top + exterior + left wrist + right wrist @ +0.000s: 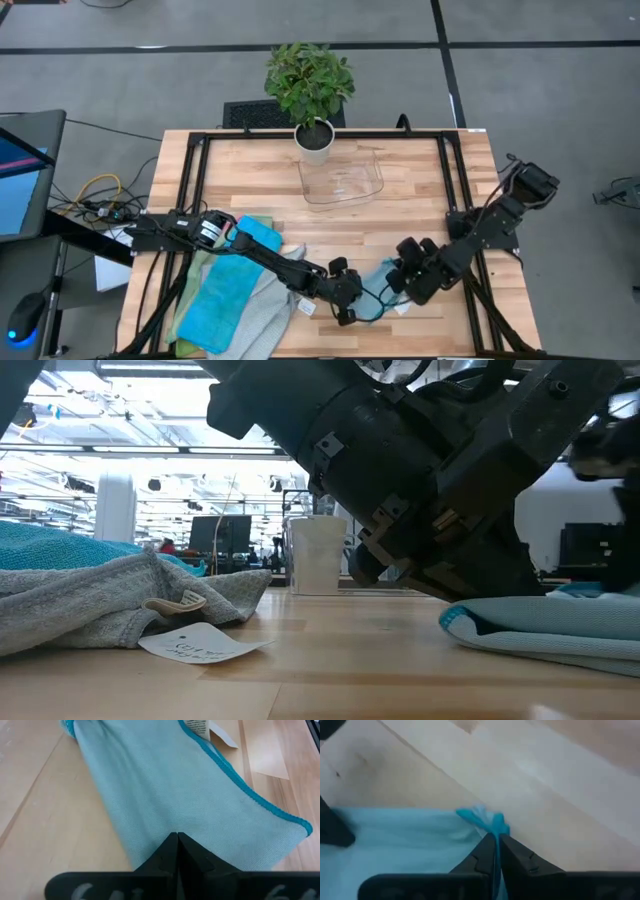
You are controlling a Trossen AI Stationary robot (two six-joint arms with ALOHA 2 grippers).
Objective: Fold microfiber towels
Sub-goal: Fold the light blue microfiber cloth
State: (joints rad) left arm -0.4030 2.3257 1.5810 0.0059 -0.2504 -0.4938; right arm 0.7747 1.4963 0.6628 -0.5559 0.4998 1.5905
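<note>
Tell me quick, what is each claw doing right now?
Left gripper: shut on the light towel with teal edging.
Right gripper: fingers close together, pinching that towel's corner.

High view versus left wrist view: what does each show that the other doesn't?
Only the high view shows the potted green plant, the clear plastic tray, the bright blue towel in the pile and the right end effector. Only the left wrist view gives a close-up of the left end effector shut on cloth. Both show the light grey, teal-edged microfiber towel on the wooden table.
</note>
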